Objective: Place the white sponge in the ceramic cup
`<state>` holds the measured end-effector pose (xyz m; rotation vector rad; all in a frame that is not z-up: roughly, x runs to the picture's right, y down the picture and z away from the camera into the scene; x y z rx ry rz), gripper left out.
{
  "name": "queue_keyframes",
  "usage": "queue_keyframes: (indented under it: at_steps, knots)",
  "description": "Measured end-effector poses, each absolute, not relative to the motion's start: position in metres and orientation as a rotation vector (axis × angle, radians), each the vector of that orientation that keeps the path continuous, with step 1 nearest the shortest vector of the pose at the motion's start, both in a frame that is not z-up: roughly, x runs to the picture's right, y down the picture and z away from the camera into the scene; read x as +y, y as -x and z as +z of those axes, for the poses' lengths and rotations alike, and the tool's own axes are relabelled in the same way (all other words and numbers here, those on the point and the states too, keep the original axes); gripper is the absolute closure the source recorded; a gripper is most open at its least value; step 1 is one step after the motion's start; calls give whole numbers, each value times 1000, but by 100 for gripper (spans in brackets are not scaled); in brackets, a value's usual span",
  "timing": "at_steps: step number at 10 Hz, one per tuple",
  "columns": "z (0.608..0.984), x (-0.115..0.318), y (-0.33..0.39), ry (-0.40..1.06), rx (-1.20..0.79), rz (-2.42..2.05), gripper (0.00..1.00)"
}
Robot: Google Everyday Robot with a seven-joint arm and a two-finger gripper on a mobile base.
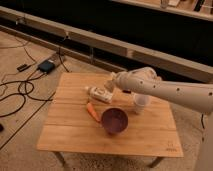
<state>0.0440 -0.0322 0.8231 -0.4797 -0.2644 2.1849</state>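
The white sponge (98, 93) lies flat on the wooden table (75, 132), left of centre, with faint dark marks on it. My gripper (109, 85) hangs well above the table, near the sponge's right end, at the tip of the white arm that reaches in from the right. The ceramic cup (140, 103) stands upright to the right of the sponge, partly under the arm, and its top is covered by the arm.
A purple bowl (115, 121) sits in front of the sponge and cup. An orange carrot-like stick (92, 111) lies to its left. Cables and a small dark box (46, 66) lie on the floor at the left. A long low rail runs behind the table.
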Motion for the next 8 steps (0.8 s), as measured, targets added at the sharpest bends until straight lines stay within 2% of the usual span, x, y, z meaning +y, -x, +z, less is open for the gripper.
queue_keyframes:
  at_steps: [8]
  knots:
    - [823, -32, -46, 481, -263, 2196, 100]
